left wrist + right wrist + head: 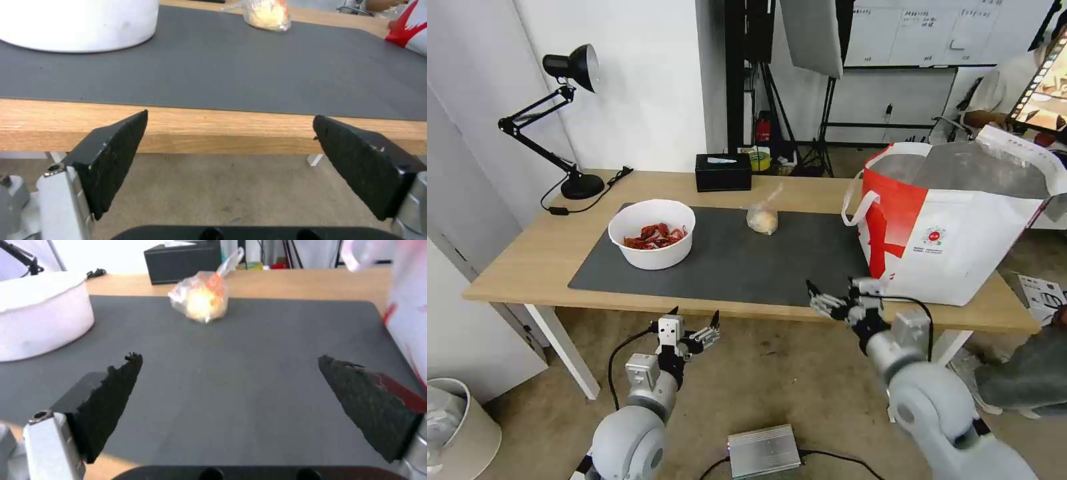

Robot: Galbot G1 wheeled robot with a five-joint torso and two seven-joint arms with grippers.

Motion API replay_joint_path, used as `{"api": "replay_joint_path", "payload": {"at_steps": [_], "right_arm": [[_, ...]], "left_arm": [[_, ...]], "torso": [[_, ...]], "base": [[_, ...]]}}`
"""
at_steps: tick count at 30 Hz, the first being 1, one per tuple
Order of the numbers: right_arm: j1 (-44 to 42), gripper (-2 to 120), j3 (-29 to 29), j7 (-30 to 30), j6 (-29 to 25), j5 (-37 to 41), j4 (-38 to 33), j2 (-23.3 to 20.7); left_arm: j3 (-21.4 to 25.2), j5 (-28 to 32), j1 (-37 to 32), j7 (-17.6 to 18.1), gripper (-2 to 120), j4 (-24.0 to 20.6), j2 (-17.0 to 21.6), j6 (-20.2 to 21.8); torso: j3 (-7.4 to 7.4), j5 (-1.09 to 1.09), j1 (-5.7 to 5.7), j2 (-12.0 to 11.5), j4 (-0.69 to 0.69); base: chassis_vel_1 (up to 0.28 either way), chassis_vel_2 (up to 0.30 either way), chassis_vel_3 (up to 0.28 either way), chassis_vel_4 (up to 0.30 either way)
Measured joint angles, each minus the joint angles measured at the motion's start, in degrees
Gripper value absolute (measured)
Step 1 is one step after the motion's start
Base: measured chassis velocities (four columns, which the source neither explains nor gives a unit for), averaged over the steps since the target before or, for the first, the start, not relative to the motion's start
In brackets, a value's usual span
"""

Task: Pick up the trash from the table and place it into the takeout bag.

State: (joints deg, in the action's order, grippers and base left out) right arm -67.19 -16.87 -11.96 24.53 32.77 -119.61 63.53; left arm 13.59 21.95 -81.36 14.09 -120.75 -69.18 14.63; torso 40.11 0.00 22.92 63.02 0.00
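On my screen, item one: the table, light wood with a dark grey mat across its middle. Item two: the white bowl of red crayfish shells, standing on the mat's left part, untouched. Item three: the small knotted clear bag, lying on the mat near its far edge, well apart from the bowl and from both grippers. Item four: the takeout bag, white and red with foil lining, upright on the table's right end, mouth open; I cannot see down to its floor, so I cannot say what it already holds. Non-task stock: a black tissue box at the far edge and a black desk lamp at the far left corner. I find no plastic fruit tray or crumpled tissue on the tabletop; whether they are in the bag I cannot tell. My left gripper hangs below and in front of the table's near edge, jaws spread wide, holding nothing. My right gripper sits at the near edge just beside the takeout bag's lower corner, jaws likewise apart and empty, facing the knotted bag across the mat. My tally: at least two pieces remain to be collected, the bowl and the knotted bag, and neither is in hand; I judge the job unfinished, with a grasp yet to begin.
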Motion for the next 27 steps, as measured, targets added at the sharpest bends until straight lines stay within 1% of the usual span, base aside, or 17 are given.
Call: {"api": "replay_joint_path", "payload": {"at_steps": [2,3,7,8,10,11,12,14,15,17,19,20,22,23,26,27], "right_arm": [[3.7,100,1.5,0.5,-0.5,0.5,2.5,0.2],[3.7,100,1.5,0.5,-0.5,0.5,2.5,0.2],[11.3,100,4.6,2.4,-3.7,1.3,9.1,1.5],[11.3,100,4.6,2.4,-3.7,1.3,9.1,1.5],[15.8,100,6.3,2.7,-4.8,1.5,13.5,2.6],[17.5,100,6.9,2.7,-5.0,1.5,15.3,3.0],[17.5,100,6.9,2.7,-5.0,1.5,15.3,3.0],[21.0,100,8.3,2.6,-5.1,1.5,19.4,3.9],[22.7,100,9.0,2.5,-5.1,1.5,21.4,4.3],[23.5,100,9.3,2.5,-5.1,1.5,22.3,4.5],[27.1,100,10.6,2.4,-5.1,1.6,26.5,5.0],[27.1,100,10.6,2.4,-5.1,1.6,26.5,5.0],[31.3,100,12.1,2.4,-4.9,2.1,30.7,5.7],[31.3,100,12.1,2.4,-4.9,2.1,30.7,5.7],[35.7,100,14.0,2.5,-4.3,3.1,35.3,7.1],[35.7,100,14.0,2.5,-4.3,3.1,35.3,7.1]], "left_arm": [[0.0,-0.2,-0.1,0.5,100,-0.1,0.0,0.0],[0.0,-0.2,-0.1,0.5,100,-0.1,0.0,0.0],[0.1,-0.3,-0.4,0.9,100,-0.2,0.2,0.0],[0.1,-0.3,-0.4,0.9,100,-0.2,0.2,0.0],[0.1,-0.3,-0.3,0.9,100,-0.1,0.2,0.0],[0.1,-0.3,-0.3,0.9,100,-0.1,0.1,0.0],[0.1,-0.3,-0.3,0.9,100,-0.1,0.1,0.0],[0.1,-0.3,-0.3,0.9,100,0.0,0.0,0.0],[0.1,-0.4,-0.3,0.9,100,0.1,-0.1,0.0],[0.1,-0.4,-0.3,0.9,100,0.2,-0.1,0.0],[0.2,-0.5,-0.5,0.9,100,0.3,-0.1,0.0],[0.2,-0.5,-0.5,0.9,100,0.3,-0.1,0.0],[0.2,-0.5,-0.5,0.9,100,0.3,-0.1,0.0],[0.2,-0.5,-0.5,0.9,100,0.3,-0.1,0.0],[0.2,-0.5,-0.5,0.9,100,0.3,-0.1,0.0],[0.2,-0.5,-0.5,0.9,100,0.3,-0.1,0.0]], "torso": [[0.00,0.00,0.00,0.0,0.00],[0.00,0.00,0.00,0.0,0.00],[0.00,-0.02,0.00,0.0,0.01],[0.00,-0.02,0.00,0.0,0.01],[0.00,0.00,0.00,0.0,0.01],[0.00,-0.02,0.00,0.0,0.01],[0.00,-0.02,0.00,0.0,0.01],[0.00,0.01,0.01,0.0,0.00],[0.00,-0.01,0.01,0.0,0.00],[0.00,-0.01,0.01,0.0,0.00],[0.01,0.00,0.00,0.0,-0.01],[0.01,0.00,0.00,0.0,-0.01],[0.00,-0.02,0.00,0.0,0.00],[0.00,-0.02,0.00,0.0,0.00],[0.00,-0.01,0.01,0.0,0.00],[0.00,-0.01,0.01,0.0,0.00]], "base": [[0.000,0.000,0.000,0.000],[0.000,0.000,0.000,0.000],[0.000,0.000,0.000,0.000],[0.000,0.000,0.000,0.000],[0.000,0.000,0.000,0.000],[0.000,0.000,0.000,0.000],[0.000,0.000,0.000,0.000],[0.000,0.000,0.000,0.000],[0.000,0.000,0.000,0.000],[0.000,0.000,0.000,0.000],[0.000,0.000,0.000,0.000],[0.000,0.000,0.000,0.000],[0.000,0.000,0.000,0.000],[0.000,0.000,0.000,0.000],[0.000,0.000,0.000,0.000],[0.000,0.000,0.000,0.000]]}}
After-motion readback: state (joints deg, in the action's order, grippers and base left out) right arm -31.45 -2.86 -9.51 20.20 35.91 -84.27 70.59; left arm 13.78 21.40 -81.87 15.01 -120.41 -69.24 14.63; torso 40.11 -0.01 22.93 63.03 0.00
